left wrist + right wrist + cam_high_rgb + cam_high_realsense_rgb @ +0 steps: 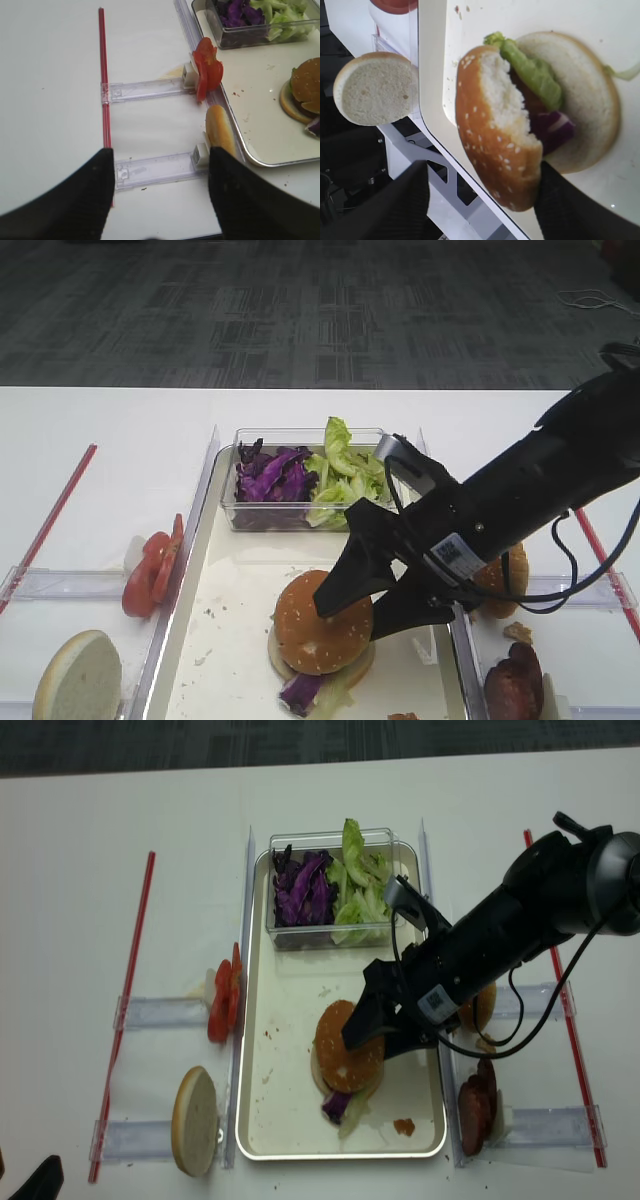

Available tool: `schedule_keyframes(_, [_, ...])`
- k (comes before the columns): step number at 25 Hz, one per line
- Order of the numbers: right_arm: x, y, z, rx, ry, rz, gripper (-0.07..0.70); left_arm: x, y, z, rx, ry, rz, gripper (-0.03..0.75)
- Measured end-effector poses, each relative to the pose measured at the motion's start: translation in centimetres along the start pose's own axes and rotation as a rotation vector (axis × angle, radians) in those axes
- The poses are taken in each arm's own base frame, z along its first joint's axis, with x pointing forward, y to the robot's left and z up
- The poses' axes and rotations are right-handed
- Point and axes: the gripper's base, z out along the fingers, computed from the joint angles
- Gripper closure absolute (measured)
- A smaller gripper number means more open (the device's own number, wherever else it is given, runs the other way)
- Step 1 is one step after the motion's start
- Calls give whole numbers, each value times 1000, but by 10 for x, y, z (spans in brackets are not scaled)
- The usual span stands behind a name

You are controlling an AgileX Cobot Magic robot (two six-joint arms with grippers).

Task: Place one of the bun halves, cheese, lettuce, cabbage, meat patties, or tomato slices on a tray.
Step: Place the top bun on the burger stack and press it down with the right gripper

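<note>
A sesame bun half (490, 145) leans tilted on a stack of lettuce (532, 70), cabbage (552, 127) and a lower bun half (590, 100) on the cream tray (240, 590). My right gripper (350, 623) stands open around the sesame bun half; one finger (570, 210) touches its edge, the other is well clear. Tomato slices (150, 570) and a pale-faced bun half (78, 677) sit left of the tray. Meat patties (515, 680) lie to its right. My left gripper (159, 195) hangs open over the left side tray. Cheese is out of view.
A clear box (300, 515) at the tray's far end holds purple cabbage (270, 475) and lettuce (345, 475). Clear side trays (150, 90) flank the cream tray. Red straws (50, 520) lie along both outer sides. Another bun (503, 580) sits behind the right arm.
</note>
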Motion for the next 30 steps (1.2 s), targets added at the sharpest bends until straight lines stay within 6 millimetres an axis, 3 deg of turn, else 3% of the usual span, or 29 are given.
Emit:
schedule_keyframes(23, [6, -4, -5, 100, 74, 31, 162, 0, 0, 0, 0, 0, 0, 320])
schedule_keyframes(30, [1, 10, -15, 118, 42, -1, 162, 0, 0, 0, 0, 0, 0, 320])
